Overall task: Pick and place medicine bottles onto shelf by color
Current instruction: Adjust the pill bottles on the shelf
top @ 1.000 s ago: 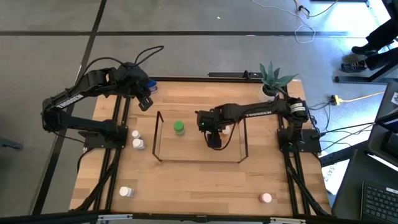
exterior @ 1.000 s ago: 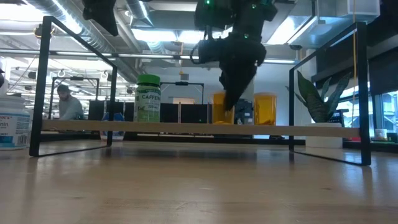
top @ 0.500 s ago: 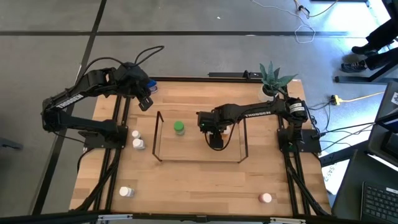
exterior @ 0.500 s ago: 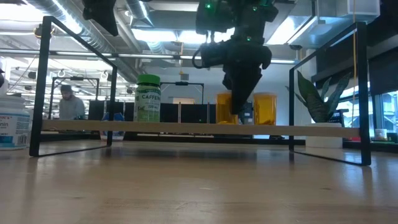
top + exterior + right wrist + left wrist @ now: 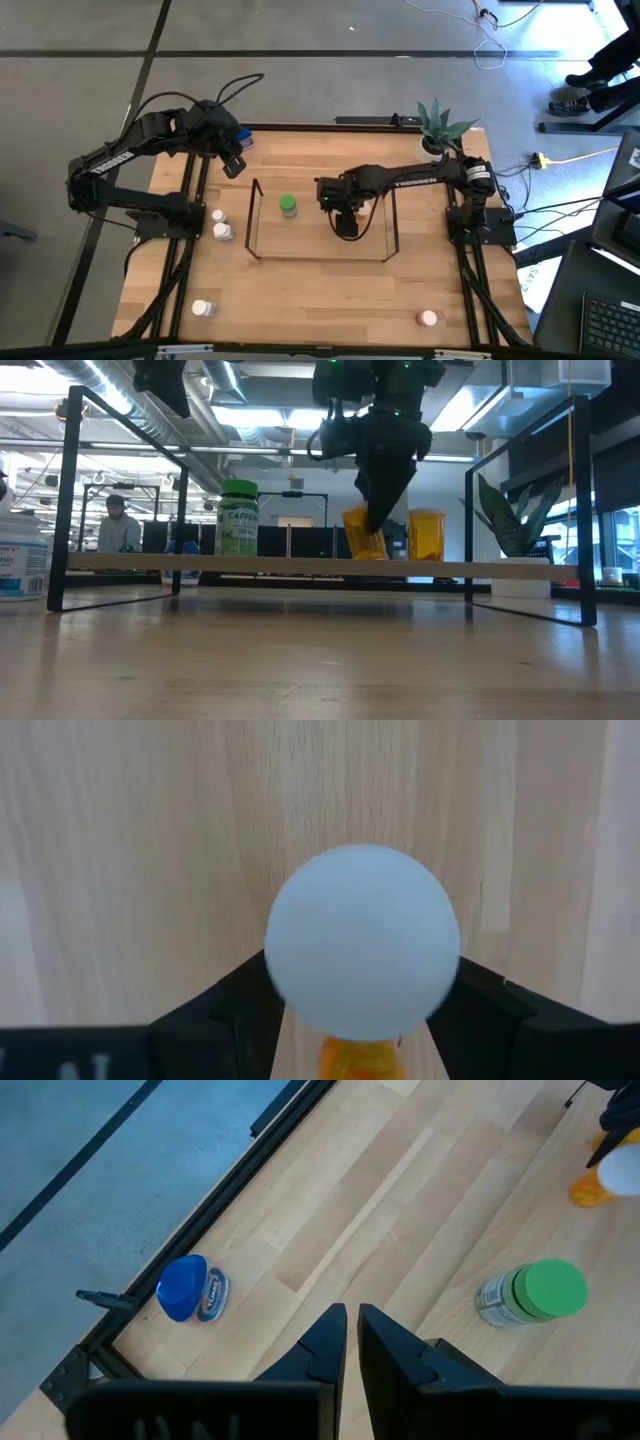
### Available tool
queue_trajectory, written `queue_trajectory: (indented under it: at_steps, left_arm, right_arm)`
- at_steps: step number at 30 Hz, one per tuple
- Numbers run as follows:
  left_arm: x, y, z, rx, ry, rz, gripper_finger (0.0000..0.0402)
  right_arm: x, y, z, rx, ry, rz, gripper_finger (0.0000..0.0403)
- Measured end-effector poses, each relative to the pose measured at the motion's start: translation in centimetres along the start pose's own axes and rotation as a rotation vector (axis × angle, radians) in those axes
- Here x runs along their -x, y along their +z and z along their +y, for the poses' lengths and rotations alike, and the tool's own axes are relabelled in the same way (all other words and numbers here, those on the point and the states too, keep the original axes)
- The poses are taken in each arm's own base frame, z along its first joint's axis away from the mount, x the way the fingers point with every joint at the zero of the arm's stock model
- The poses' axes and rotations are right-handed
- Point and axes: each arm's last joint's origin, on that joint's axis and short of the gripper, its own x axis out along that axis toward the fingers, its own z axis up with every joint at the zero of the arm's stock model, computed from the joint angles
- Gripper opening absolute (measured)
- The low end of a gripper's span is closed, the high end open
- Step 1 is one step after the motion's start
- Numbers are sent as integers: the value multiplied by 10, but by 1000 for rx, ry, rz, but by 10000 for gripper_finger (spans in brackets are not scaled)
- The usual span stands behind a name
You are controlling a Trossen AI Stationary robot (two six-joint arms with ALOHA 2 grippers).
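While the left gripper (image 5: 350, 1342) hangs with fingers nearly pressed together over the table's far left corner, the right gripper (image 5: 378, 520) pinches an orange bottle (image 5: 362, 536) by its white cap (image 5: 362, 942) inside the shelf (image 5: 257, 222). Seen from table height, that translucent amber bottle tilts slightly, its base at or just above the light wood, beside a second orange bottle (image 5: 426, 536) standing upright. Toward the shelf's left end stands a green-capped bottle (image 5: 238, 518) whose label reads "CAFFEINE" in white on green. A blue-capped bottle (image 5: 190, 1288) lies near the table's far left edge; its label is too small to read. At the low view's left edge, a white bottle (image 5: 20, 565) carries blue lettering, only partly legible. Two more white-capped bottles (image 5: 217, 223) and a pink-capped one (image 5: 427, 318) sit outside the shelf.
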Motion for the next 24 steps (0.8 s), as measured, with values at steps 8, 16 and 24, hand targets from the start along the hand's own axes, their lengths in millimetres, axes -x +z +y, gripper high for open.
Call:
queue_trajectory:
  at_steps: [8, 16, 24]
  left_arm:
    - [0, 0, 0, 0, 0, 0, 25]
    - [0, 0, 0, -3, 0, 0, 25]
    - [0, 0, 0, -3, 0, 0, 25]
  right_arm:
    - [5, 2, 1, -2, 18, -1, 213]
    - [6, -5, 0, -34, 22, 75, 214]
    - [18, -9, 0, -108, 20, 79, 214]
